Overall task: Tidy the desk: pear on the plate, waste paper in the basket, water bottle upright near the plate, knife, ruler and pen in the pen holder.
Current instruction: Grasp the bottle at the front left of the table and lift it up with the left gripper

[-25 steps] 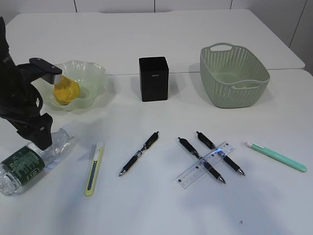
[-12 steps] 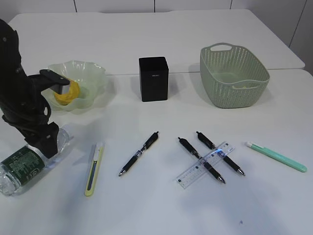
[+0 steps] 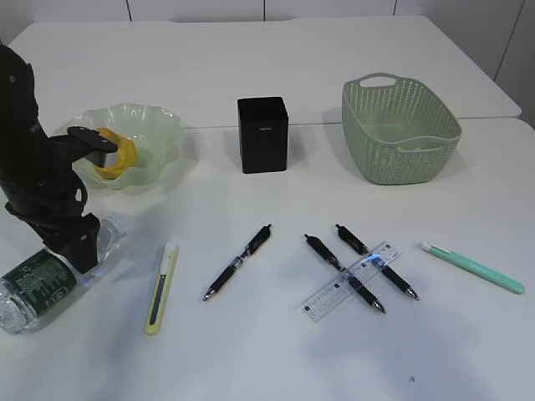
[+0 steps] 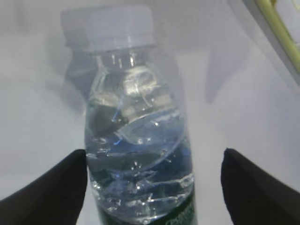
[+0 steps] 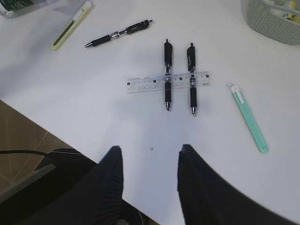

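The clear water bottle (image 3: 38,284) with a green label lies on its side at the front left. My left gripper (image 3: 84,251) is open and straddles its upper body; in the left wrist view the bottle (image 4: 138,140) lies between the fingers of the gripper (image 4: 153,161), with a gap on the right side. The yellow pear (image 3: 117,154) sits in the pale green plate (image 3: 159,125). Three black pens (image 3: 238,261) and a clear ruler (image 3: 351,280) lie in the middle, and the ruler (image 5: 168,82) crosses two pens. A yellow-green knife (image 3: 161,286) lies beside the bottle. My right gripper (image 5: 150,150) is open and empty.
The black pen holder (image 3: 262,134) stands at the back centre. The green basket (image 3: 399,129) stands at the back right with something pale yellow inside. A teal knife (image 3: 472,267) lies at the front right. The right gripper hovers above the table's front edge.
My left gripper has come down and slightly right, onto the lying bottle. The bottle and all other objects have not moved.
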Available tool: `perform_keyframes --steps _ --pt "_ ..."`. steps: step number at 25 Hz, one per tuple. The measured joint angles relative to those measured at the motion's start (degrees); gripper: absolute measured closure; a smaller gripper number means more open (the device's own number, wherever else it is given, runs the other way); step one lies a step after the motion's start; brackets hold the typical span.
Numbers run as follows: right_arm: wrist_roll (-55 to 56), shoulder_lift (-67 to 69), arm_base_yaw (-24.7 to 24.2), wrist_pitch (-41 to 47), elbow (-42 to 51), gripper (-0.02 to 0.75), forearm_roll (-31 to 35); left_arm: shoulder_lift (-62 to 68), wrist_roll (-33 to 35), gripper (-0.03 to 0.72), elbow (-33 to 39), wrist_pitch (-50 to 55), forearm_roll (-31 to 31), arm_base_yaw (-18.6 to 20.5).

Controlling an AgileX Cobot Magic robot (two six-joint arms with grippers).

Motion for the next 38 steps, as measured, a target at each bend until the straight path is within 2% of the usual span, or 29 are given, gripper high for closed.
perform_keyframes --steps 19,30,38 --pt "0.0 0.0 0.0 0.1 0.0 0.42 0.0 3.9 0.0 0.09 -0.2 -3.8 -0.1 0.0" --pt "0.0 0.0 0.0 0.1 0.0 0.42 0.0 4.0 0.0 0.265 -0.3 -3.7 -0.1 0.0" --pt "0.0 0.0 0.0 0.1 0.0 0.421 0.0 4.0 0.0 0.276 -1.3 -2.7 -1.3 0.0"
